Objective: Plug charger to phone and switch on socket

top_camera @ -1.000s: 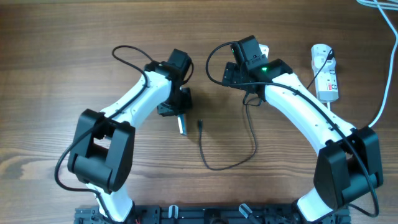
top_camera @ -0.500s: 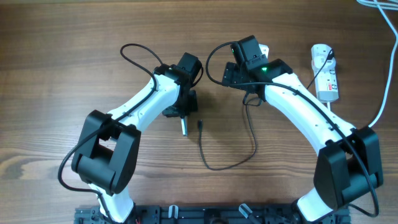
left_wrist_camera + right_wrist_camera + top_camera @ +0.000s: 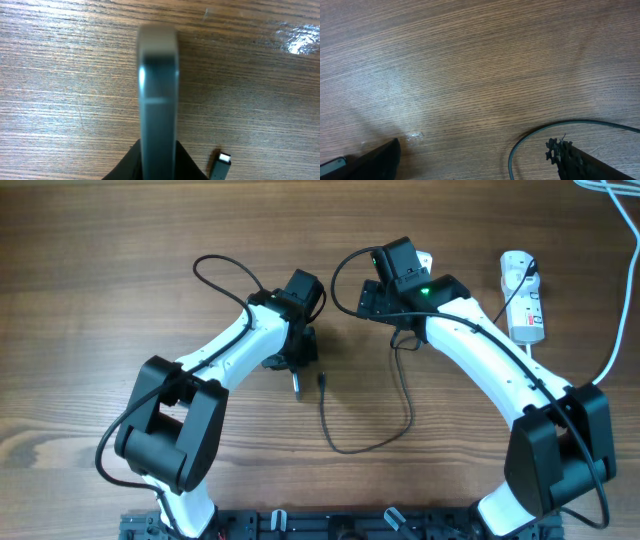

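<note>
The phone (image 3: pixel 158 90) stands on its edge in the left wrist view, its grey side facing the camera. My left gripper (image 3: pixel 158 150) is slightly open around it, with black fingers beside both faces. From overhead the phone (image 3: pixel 296 383) is a thin sliver below the left gripper (image 3: pixel 293 362). The charger plug (image 3: pixel 223 160) lies on the table just right of the phone, and the charger (image 3: pixel 370 442) loops away across the wood. The socket (image 3: pixel 525 305) lies at the far right. My right gripper (image 3: pixel 475 150) is open over bare wood, holding nothing.
A thick white lead (image 3: pixel 620 280) runs from the socket's side to the table's top right corner. A small white object (image 3: pixel 425 258) sits behind the right wrist. A black cable arc (image 3: pixel 520 145) crosses near the right finger.
My left arm has carried the phone to the right, closer to the charger plug, then nearly stopped. The right arm has not moved.
</note>
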